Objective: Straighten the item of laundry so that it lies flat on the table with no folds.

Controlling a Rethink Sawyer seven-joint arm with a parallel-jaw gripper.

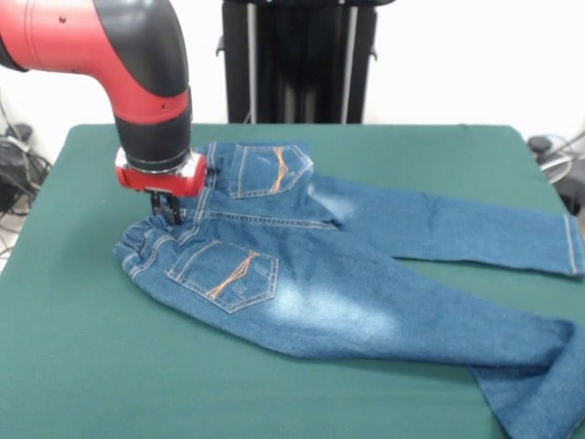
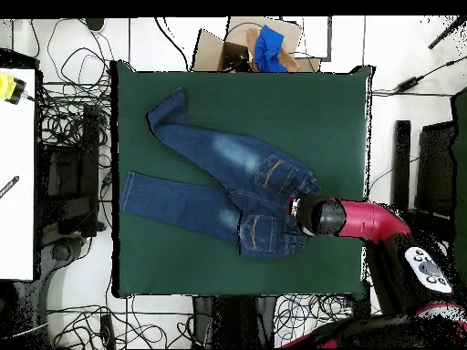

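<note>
A: Where's the laundry?

B: Small pair of blue denim jeans (image 1: 347,274) with orange-stitched back pockets and faded pale patches, lying back-side up on the large dark green felt-covered table (image 1: 82,366). The leg nearest the camera has its cuff folded over at the table edge. The other leg lies beyond it, flat, cuff out. Waistband is gathered, bunched in the middle.

A: Gripper?

B: Black gripper (image 1: 168,208) under the red and black arm (image 1: 137,64), down on the waistband at its centre. Can't tell if it's open or clamped.

A: Any labels?

B: No readable writing on the jeans.
</note>
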